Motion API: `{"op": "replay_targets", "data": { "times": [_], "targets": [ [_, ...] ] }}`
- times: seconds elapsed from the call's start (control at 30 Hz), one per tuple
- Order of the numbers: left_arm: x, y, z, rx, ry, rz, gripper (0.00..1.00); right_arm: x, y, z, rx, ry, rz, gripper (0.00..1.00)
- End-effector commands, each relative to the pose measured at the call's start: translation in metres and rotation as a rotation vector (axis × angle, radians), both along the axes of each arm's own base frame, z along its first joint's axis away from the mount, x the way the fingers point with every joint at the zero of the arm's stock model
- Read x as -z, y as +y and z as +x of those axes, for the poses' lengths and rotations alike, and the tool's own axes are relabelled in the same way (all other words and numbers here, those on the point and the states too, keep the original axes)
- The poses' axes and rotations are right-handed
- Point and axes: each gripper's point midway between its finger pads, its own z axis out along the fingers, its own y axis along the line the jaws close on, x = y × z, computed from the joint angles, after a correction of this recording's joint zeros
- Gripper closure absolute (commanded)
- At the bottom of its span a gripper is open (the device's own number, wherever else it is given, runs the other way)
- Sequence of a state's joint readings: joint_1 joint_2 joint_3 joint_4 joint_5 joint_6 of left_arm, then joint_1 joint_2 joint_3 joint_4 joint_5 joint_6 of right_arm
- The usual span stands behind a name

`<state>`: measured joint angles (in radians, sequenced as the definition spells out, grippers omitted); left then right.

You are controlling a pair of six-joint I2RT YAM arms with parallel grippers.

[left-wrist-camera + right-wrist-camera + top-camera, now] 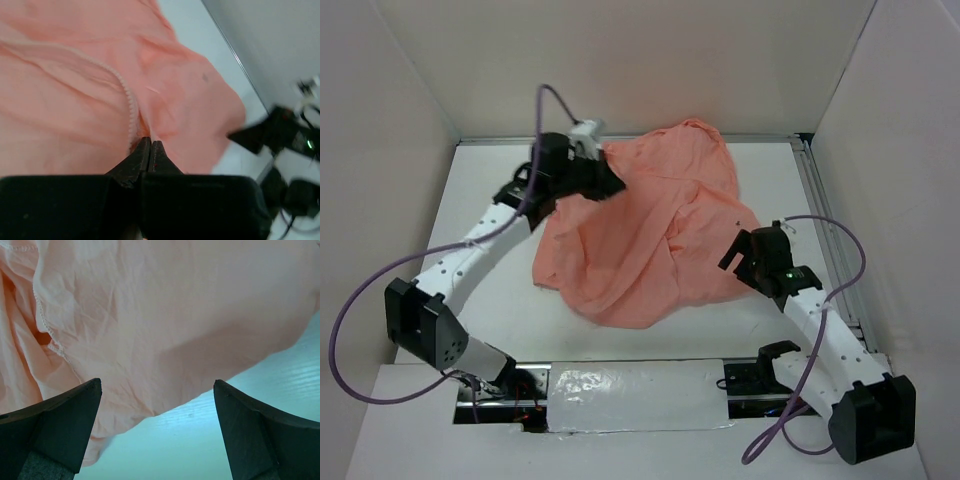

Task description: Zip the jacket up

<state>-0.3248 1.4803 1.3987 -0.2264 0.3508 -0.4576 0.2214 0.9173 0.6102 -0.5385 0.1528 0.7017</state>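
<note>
The salmon-pink jacket [645, 235] lies crumpled in the middle of the white table. My left gripper [605, 180] is at its upper left edge, shut on a fold of the fabric. In the left wrist view the closed tips [150, 142] pinch the jacket [75, 100] right beside a line of zipper teeth [131, 107]. My right gripper [735, 255] is open at the jacket's right edge. In the right wrist view its fingers [65, 415] stand wide apart over the table, with the jacket's hem [165, 330] just ahead of them, untouched.
White walls enclose the table [490, 310] on three sides. A metal rail [825, 220] runs along the right edge. Purple cables loop off both arms. A taped strip [640, 395] lies between the arm bases at the near edge.
</note>
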Motion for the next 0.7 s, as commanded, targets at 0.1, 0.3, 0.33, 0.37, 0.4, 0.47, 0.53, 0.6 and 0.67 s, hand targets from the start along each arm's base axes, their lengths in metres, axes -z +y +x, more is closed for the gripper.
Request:
{"op": "replay_targets", "data": {
  "times": [0.1,0.3,0.33,0.37,0.4,0.47,0.53,0.6,0.67],
  "targets": [
    [0.059,-0.157,-0.142,0.449,-0.056,0.259,1.0,-0.011,-0.014,-0.009,0.065,-0.035,0.028,0.0],
    [0.139,-0.14,-0.191,0.39,0.278,0.416,0.75,-0.017,-0.034,-0.015,0.132,-0.026,0.01,0.0],
    [0.138,-0.133,-0.194,0.379,0.288,0.416,0.6,-0.017,-0.036,-0.016,0.142,-0.025,0.009,0.0],
    [0.138,-0.127,-0.196,0.368,0.294,0.421,0.46,-0.018,-0.041,-0.015,0.158,-0.025,0.007,0.0],
    [0.143,-0.121,-0.2,0.364,0.305,0.432,0.07,-0.021,-0.044,-0.014,0.173,-0.027,0.002,0.0],
    [0.129,-0.112,-0.203,0.343,0.296,0.392,0.01,-0.022,-0.051,-0.012,0.207,-0.024,-0.001,0.0],
    [0.121,-0.101,-0.206,0.331,0.295,0.345,0.01,-0.025,-0.056,-0.009,0.24,-0.023,0.005,0.0],
    [0.122,-0.084,-0.194,0.289,0.317,0.296,0.01,-0.025,-0.067,-0.007,0.285,-0.025,0.006,0.0],
    [0.12,-0.065,-0.181,0.225,0.351,0.235,0.01,-0.021,-0.078,-0.005,0.325,-0.017,0.001,0.0]
  ]
}}
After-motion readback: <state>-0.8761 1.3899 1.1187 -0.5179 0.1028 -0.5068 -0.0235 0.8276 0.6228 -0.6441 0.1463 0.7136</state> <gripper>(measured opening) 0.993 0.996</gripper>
